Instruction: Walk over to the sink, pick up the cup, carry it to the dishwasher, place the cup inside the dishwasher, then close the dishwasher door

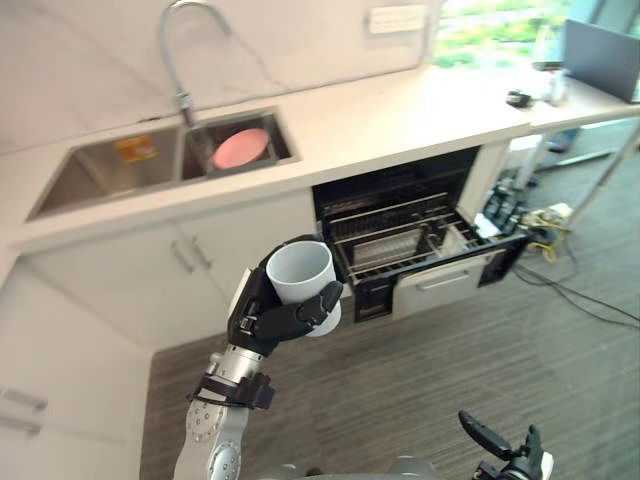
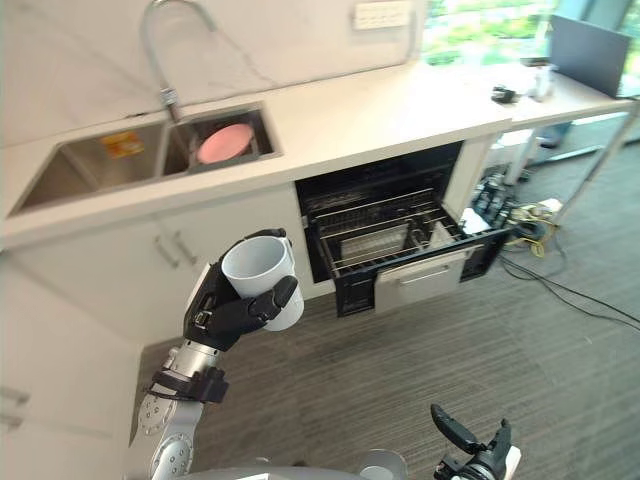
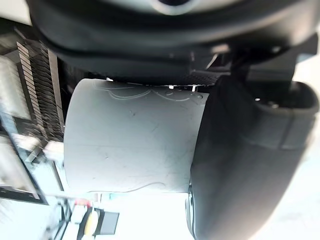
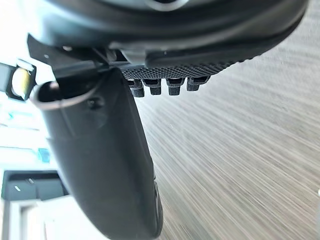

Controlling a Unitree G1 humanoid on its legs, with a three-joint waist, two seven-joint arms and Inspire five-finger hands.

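Cup (image 1: 300, 280): white, upright, mouth up, nothing visible inside. It is held clear above the floor (image 1: 420, 400), in front of the white cabinet doors (image 1: 200, 260), just beside the dishwasher's open front but not yet over it.

Left hand (image 1: 272, 322): dark fingers and thumb wrapped round the cup's lower body. The left wrist view shows the cup wall pressed against the palm, so the grip looks firm.

Right hand (image 1: 508, 452): low at the robot's right side above the floor, fingers loosely spread, carrying nothing.

Dishwasher (image 1: 400, 190): set under the counter (image 1: 400, 110). Its door (image 1: 440, 283) is dropped open and its wire rack (image 1: 395, 240) is drawn out. No dishes can be made out in the rack.

Sink (image 1: 100, 165): steel, with two basins set in the counter. A pink plate (image 1: 240, 148) lies in the basin nearer the dishwasher, under the arched tap (image 1: 178, 40).

Progress, as judged: the cup is picked up and away from the sink, and the carry is well along. Left to do are the last reach to the rack, setting the cup inside, letting go, and shutting the door.
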